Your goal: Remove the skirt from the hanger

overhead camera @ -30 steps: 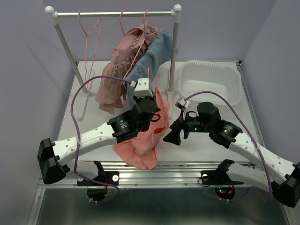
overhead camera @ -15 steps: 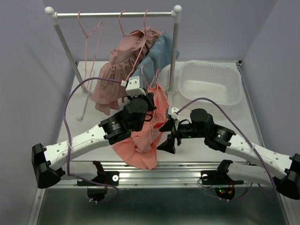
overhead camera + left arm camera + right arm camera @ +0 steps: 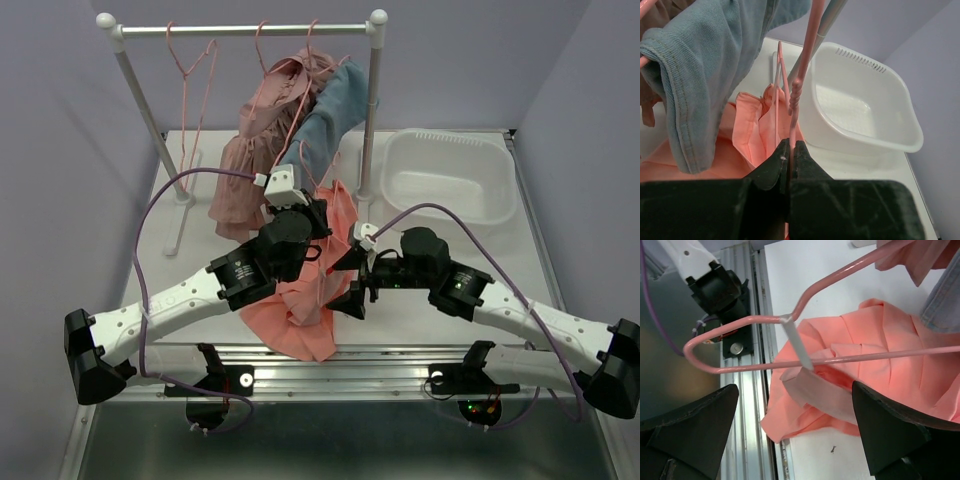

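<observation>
White worktop (image 3: pixel 190 255), lilac walls, rail (image 3: pixel 240 30) at the back.

Top view: four pink wire hangers in all. Three are on the rail, including one empty hanger (image 3: pixel 185 100), and one is off it in the left end effector (image 3: pixel 316 218). Three garments: dusty-pink garment (image 3: pixel 245 170), denim (image 3: pixel 325 125), coral skirt (image 3: pixel 290 325). The skirt hangs from the held one, hem pooled at the worktop's near edge. One basin (image 3: pixel 450 185). Right end effector (image 3: pixel 348 280) sits just beside the skirt, not touching.

Left wrist: jaws clamped tight on the hanger (image 3: pixel 792 100) neck below the twist, with skirt pleats right underneath.

Right wrist: fingers (image 3: pixel 695 425) spread wide, nothing between them. A white strip (image 3: pixel 797 347) joins skirt to wire. Could be a loop or a clip, can't tell.

Handling: the skirt looks light and limp and won't hold shape. I'd pinch the bunched waistband beside that strip. The wire looks thin and springy.
</observation>
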{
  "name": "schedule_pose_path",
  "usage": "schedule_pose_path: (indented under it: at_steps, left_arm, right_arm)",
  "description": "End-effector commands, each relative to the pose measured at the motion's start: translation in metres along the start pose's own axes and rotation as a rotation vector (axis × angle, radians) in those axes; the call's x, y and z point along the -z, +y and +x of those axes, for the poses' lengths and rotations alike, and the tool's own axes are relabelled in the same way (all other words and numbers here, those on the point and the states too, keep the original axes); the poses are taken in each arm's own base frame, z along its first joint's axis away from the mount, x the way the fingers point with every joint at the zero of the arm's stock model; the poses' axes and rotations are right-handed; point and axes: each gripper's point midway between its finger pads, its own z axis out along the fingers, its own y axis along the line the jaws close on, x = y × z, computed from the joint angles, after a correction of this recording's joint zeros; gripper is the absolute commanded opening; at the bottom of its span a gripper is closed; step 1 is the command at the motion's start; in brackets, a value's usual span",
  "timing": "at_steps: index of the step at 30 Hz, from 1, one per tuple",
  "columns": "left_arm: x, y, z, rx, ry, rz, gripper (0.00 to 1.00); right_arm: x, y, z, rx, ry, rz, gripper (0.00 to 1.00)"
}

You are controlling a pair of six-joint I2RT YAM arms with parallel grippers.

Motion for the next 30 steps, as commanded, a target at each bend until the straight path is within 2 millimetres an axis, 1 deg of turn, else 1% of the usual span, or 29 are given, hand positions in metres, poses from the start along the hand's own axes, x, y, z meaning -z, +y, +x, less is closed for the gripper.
schedule_pose_path:
  at_steps: [1,3,5,7,8,9,10,11,14,15,16,20,21,22,23,25,26,28,29,30]
  left_arm:
    - [0.007,-0.01,-0.029,0.105,-0.07,0.046,0.0]
    - [0.007,-0.01,-0.029,0.11,-0.072,0.048,0.0]
    - [0.008,-0.009,-0.03,0.116,-0.075,0.046,0.0]
    - [0.008,-0.009,-0.03,0.122,-0.078,0.047,0.0]
    - [0.008,-0.008,-0.029,0.121,-0.077,0.048,0.0]
    - [0.007,-0.007,-0.026,0.117,-0.078,0.045,0.0]
    - [0.007,-0.007,-0.028,0.114,-0.09,0.045,0.0]
    - [0.005,-0.006,-0.026,0.107,-0.094,0.038,0.0]
    - [0.0,0.001,-0.025,0.098,-0.116,-0.008,0.0]
    - [-0.004,0.005,-0.021,0.09,-0.121,-0.026,0.0]
    - [-0.006,0.004,-0.022,0.098,-0.13,-0.025,0.0]
    - [-0.021,0.011,-0.015,0.108,-0.139,-0.057,0.0]
    - [-0.024,0.014,-0.014,0.116,-0.141,-0.07,0.0]
    - [-0.028,0.02,-0.016,0.126,-0.152,-0.09,0.0]
    - [-0.032,0.023,-0.013,0.126,-0.155,-0.106,0.0]
    - [-0.036,0.029,-0.012,0.132,-0.169,-0.139,0.0]
    - [-0.042,0.036,-0.007,0.132,-0.177,-0.189,0.0]
    - [-0.044,0.036,-0.007,0.14,-0.18,-0.2,0.0]
    - [-0.046,0.037,-0.004,0.132,-0.176,-0.207,0.0]
    - [-0.047,0.036,-0.004,0.131,-0.178,-0.211,0.0]
  right_arm:
    - [-0.011,-0.016,-0.045,0.079,-0.124,0.061,1.0]
    - [-0.017,-0.022,-0.041,0.075,-0.113,0.072,1.0]
    - [-0.021,-0.021,-0.033,0.063,-0.096,0.055,0.99]
    - [-0.025,-0.021,-0.026,0.049,-0.079,0.041,0.94]
    - [-0.027,-0.02,-0.022,0.043,-0.07,0.032,0.79]
    - [-0.027,-0.02,-0.02,0.038,-0.069,0.032,0.72]
    - [-0.027,-0.02,-0.019,0.034,-0.065,0.031,0.65]
    - [-0.025,-0.018,-0.018,0.035,-0.066,0.029,0.5]
    - [-0.02,-0.008,-0.015,0.033,-0.059,-0.014,0.3]
    - [-0.016,-0.002,-0.015,0.038,-0.066,-0.038,0.08]
    - [-0.014,0.002,-0.014,0.005,-0.068,-0.046,0.01]
    - [-0.007,0.016,-0.012,0.009,-0.047,-0.109,0.01]
    - [-0.005,0.023,-0.008,0.0,-0.027,-0.145,0.01]
    - [-0.003,0.026,-0.01,0.001,-0.028,-0.159,0.01]
    - [-0.002,0.032,-0.011,0.004,-0.03,-0.189,0.01]
    - [0.002,0.037,-0.013,0.013,-0.036,-0.21,0.01]
    - [0.005,0.044,-0.014,0.016,-0.034,-0.248,0.01]
    - [0.007,0.048,-0.012,0.013,-0.028,-0.266,0.01]
    - [0.007,0.048,-0.013,0.012,-0.027,-0.271,0.01]
    - [0.007,0.047,-0.012,0.011,-0.026,-0.262,0.01]
